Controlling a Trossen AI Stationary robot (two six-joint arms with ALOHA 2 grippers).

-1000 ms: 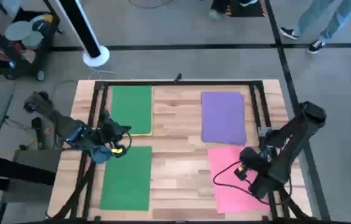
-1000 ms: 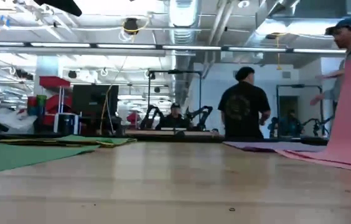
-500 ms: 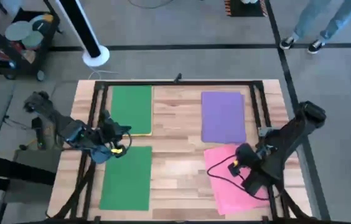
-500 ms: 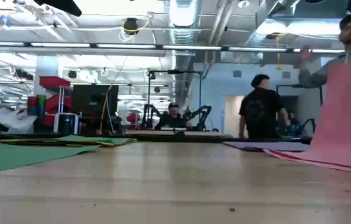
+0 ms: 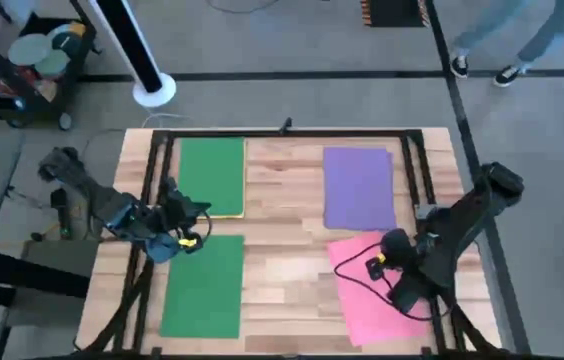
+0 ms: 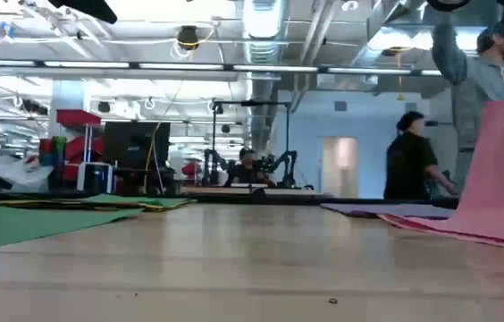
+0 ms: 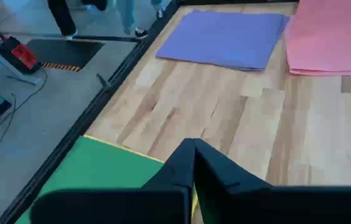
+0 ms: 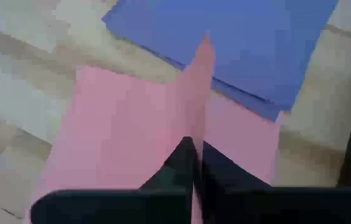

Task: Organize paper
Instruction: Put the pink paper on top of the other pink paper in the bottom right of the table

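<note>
Both pairs of jaws are closed: the right gripper (image 8: 194,163) pinches an edge of a pink sheet (image 5: 362,280), which stands up as a thin fold between the fingers, while the left gripper (image 7: 193,163) is closed on nothing and hovers over the near edge of the far green sheet (image 5: 212,175), whose yellow sheet (image 5: 224,214) peeks out beneath. Outward from the right gripper, the pink paper is skewed on the table (image 5: 282,250), its lifted side rising like a wall in the low view, with more pink lying flat under it. Just beyond lies the purple paper (image 5: 359,187), slightly fanned, its near edge meeting the pink. A second green sheet (image 5: 203,285) lies flat at the near left. Judging by this, purple and green look settled; the pink remains to be straightened and laid down.
</note>
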